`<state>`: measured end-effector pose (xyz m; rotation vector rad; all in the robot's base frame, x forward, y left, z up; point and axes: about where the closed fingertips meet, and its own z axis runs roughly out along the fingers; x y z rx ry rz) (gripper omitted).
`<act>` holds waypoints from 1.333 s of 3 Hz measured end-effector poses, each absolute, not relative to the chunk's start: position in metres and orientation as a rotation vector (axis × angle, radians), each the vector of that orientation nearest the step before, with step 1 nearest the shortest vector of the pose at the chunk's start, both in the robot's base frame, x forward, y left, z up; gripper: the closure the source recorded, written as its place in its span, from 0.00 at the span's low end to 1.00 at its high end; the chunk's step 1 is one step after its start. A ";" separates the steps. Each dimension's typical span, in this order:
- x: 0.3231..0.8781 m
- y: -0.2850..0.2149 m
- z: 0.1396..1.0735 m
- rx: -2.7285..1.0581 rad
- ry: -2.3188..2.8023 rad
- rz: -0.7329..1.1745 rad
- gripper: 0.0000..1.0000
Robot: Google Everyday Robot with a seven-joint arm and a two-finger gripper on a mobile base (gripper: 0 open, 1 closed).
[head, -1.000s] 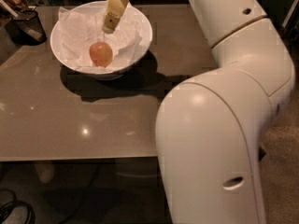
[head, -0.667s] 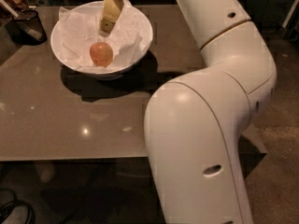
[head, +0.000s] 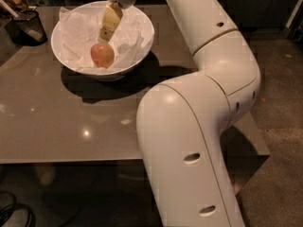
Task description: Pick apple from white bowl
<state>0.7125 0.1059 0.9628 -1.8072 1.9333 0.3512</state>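
Note:
The apple (head: 102, 55), reddish-orange and round, lies in the white bowl (head: 143, 40) on crumpled white paper, a little front of centre. The bowl stands at the back left of the table. My gripper (head: 106, 35) hangs from the wrist over the bowl, pointing down and to the left. Its yellowish tip is just above the apple's top and very close to it. I cannot tell whether it touches the apple. My white arm reaches in from the lower right and fills much of the view.
A small dark cup of utensils (head: 28, 24) stands left of the bowl at the table's back left corner. The brown glossy table (head: 71, 122) has its front edge low in view and its right edge behind my arm. Floor lies to the right.
The gripper has moved down and slightly left, closer to the apple. The arm's large lower segment has swung left. Apple and bowl have not moved.

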 end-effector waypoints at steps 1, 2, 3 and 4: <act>0.716 0.109 0.952 -1.802 1.948 0.386 0.24; 0.719 0.112 0.936 -1.803 1.969 0.435 0.35; 0.722 0.115 0.926 -1.804 1.983 0.461 0.35; 0.724 0.117 0.914 -1.808 1.999 0.482 0.36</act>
